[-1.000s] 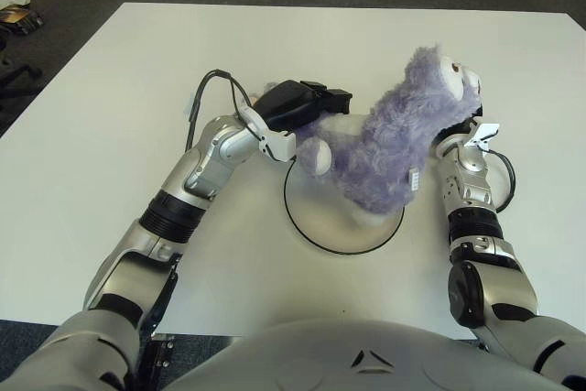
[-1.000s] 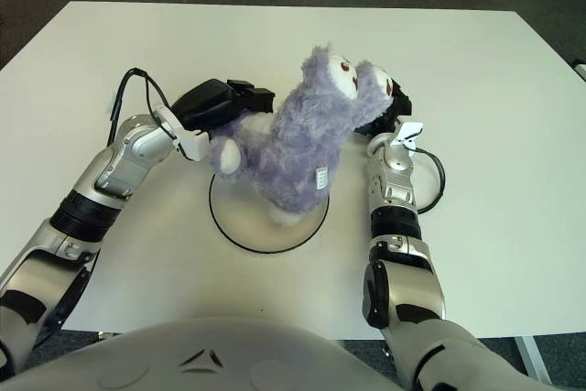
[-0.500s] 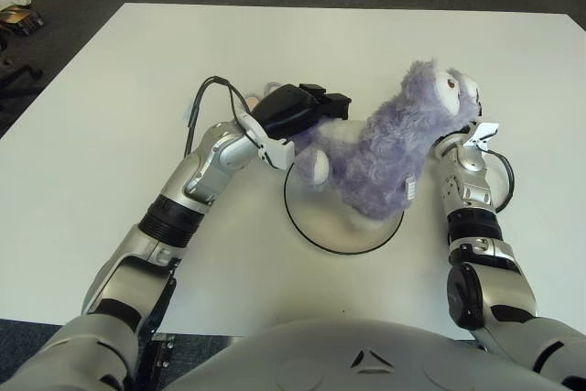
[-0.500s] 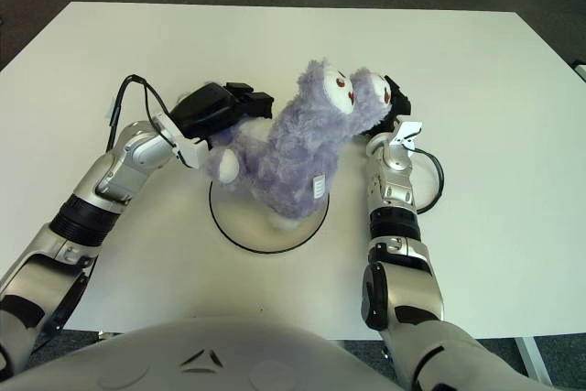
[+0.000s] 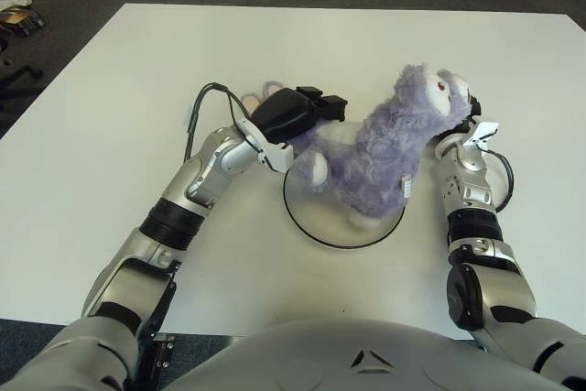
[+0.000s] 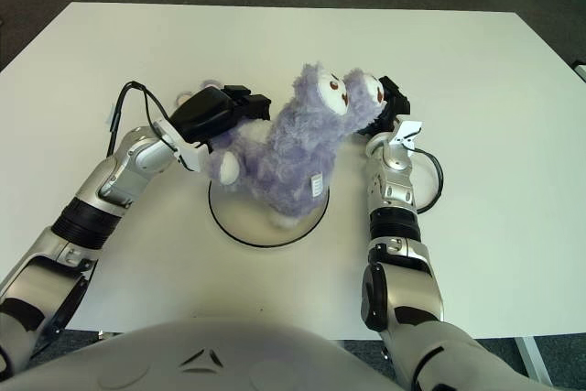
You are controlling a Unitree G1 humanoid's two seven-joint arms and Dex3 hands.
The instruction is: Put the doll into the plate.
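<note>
A fluffy purple doll [image 5: 385, 148] with a white belly leans over a white plate with a thin black rim [image 5: 320, 217] in the middle of the table. Its lower end touches the plate and its head points up to the right. My left hand [image 5: 298, 112], black, is clasped on the doll's rear end at the plate's far left edge. A pale purple limb [image 5: 267, 91] sticks out beyond it. My right hand [image 6: 392, 103] holds the doll's head from the right, and the head hides most of that hand.
The white table [image 5: 137, 70] stretches wide on every side of the plate. Dark floor surrounds it. A small object [image 5: 18, 16] lies on the floor at the far left. A black cable [image 5: 206, 98] loops over my left wrist.
The doll has sunk lower onto the plate, with its head coming down. My left hand has moved slightly down, uncovering a doll limb behind it. My right hand has stayed still.
</note>
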